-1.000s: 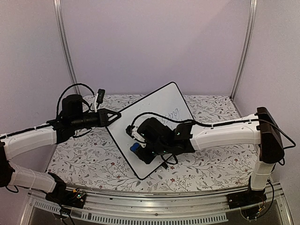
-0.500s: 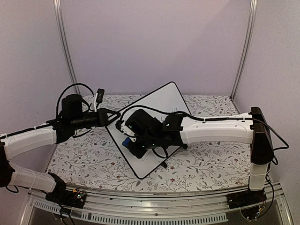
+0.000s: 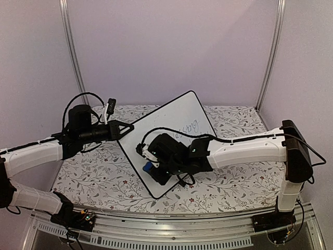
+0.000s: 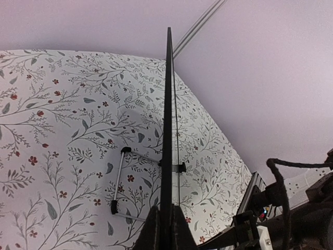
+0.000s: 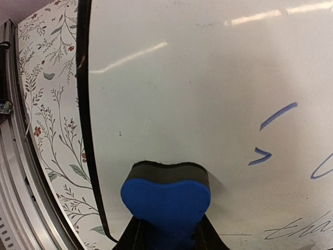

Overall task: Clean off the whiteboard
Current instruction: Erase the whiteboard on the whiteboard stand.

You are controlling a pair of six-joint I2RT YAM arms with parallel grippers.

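The whiteboard (image 3: 174, 117), glossy white with a thin black frame, stands tilted in the middle of the table. Thin handwriting shows near its upper right. My left gripper (image 3: 125, 128) is shut on the board's left edge; in the left wrist view the board's edge (image 4: 167, 130) runs up from between the jaws of the gripper (image 4: 166, 229). My right gripper (image 3: 151, 165) is shut on a blue eraser (image 3: 148, 167) against the board's lower left. In the right wrist view the eraser (image 5: 166, 200) presses on the board (image 5: 197, 94), with blue strokes (image 5: 278, 115) to its right.
The table (image 3: 88, 174) has a floral-patterned cover. The board's wire stand (image 4: 118, 179) shows behind it in the left wrist view. A metal rail (image 3: 171, 237) runs along the near edge. Purple walls and two upright poles close in the back.
My right gripper with the eraser swept up and left across the board, then came back down and right. The handwriting near the upper right shows again. The left arm has not moved.
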